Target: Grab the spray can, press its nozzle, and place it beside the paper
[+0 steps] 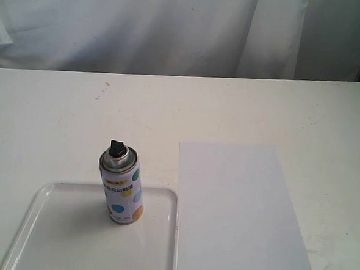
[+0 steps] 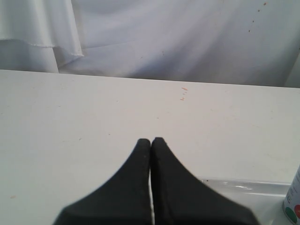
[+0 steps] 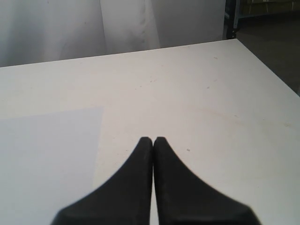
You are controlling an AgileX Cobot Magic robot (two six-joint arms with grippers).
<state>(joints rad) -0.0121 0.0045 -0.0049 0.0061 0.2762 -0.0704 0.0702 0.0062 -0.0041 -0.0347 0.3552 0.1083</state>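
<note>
White table [image 1: 243, 108], curtain behind. Spray can [image 1: 121, 189] stood upright on tray [image 1: 57, 237], near paper [image 1: 236, 212]. Judged rigid, light, slick; best gripped mid-body, nozzle [image 1: 117, 147] left clear. Left gripper [image 2: 151, 140], right gripper [image 3: 153, 139]: jaws pressed together.

The white counter [image 1: 243, 108] carries a glossy white tray [image 1: 57, 237] at seven o'clock and the paper [image 1: 239, 212] at five o'clock, just beside it; faint specks [image 1: 101, 92], possibly stains, at eleven.

The spray can [image 1: 121, 183] stands upright on the tray [image 1: 58, 231], with open room on every side. The low tray rim and the flat paper [image 1: 236, 212] just beside it barely obstruct. Bare table [image 1: 230, 107] stretches behind.
</note>
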